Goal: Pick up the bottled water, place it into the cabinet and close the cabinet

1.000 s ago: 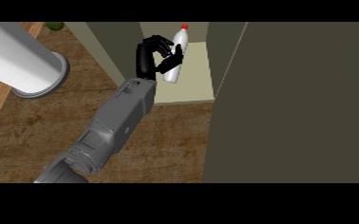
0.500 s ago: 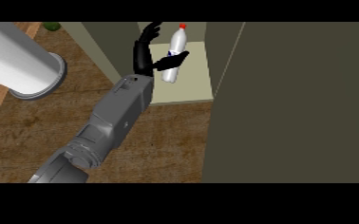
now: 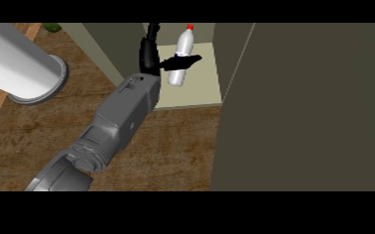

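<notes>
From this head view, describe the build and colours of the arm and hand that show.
Only one arm shows. Its forearm is a grey, blocky shell, lighter on its upper face, widening into a rounded grey joint near the lower edge. A small raised fitting sits at the wrist. The hand is plain black with slim fingers and a thumb. No cables or markings are visible.

Lighting is dim and even, with no glare. The cabinet floor is a pale patch, while its door looks flatly dark. Shadows are faint.
</notes>
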